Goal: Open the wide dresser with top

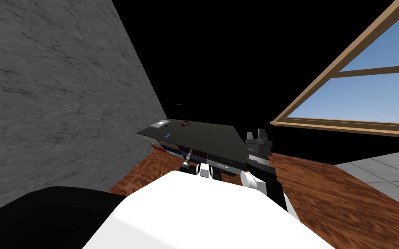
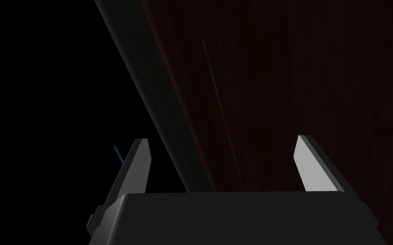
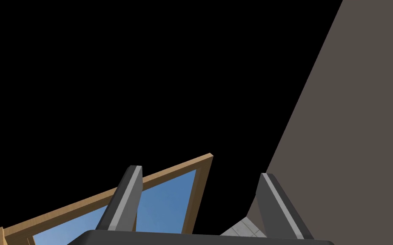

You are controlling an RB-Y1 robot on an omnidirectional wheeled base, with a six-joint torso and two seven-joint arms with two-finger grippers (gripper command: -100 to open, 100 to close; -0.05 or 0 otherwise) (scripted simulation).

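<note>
The wide dresser has a dark flat top [image 1: 203, 136], and below it are drawer fronts [image 1: 222, 164] in dark red, blue and grey. My left arm [image 1: 188, 161] reaches to that front, under the edge of the top. In the left wrist view my left gripper [image 2: 223, 163] is open, right up against a dark red-brown panel [image 2: 285, 85] beside the top's dark edge [image 2: 149, 89]; nothing is held. My right gripper [image 1: 258, 136] is raised beside the dresser's right end, open and holding nothing [image 3: 200, 191].
On the dresser top lie a flat pale item [image 1: 159, 124], a small red thing [image 1: 186, 123] and a small blue one [image 1: 167, 136]. A grey wall [image 1: 56, 86] rises on the left and a wood-framed window [image 1: 358, 95] on the right. The floor [image 1: 332, 194] is reddish wood.
</note>
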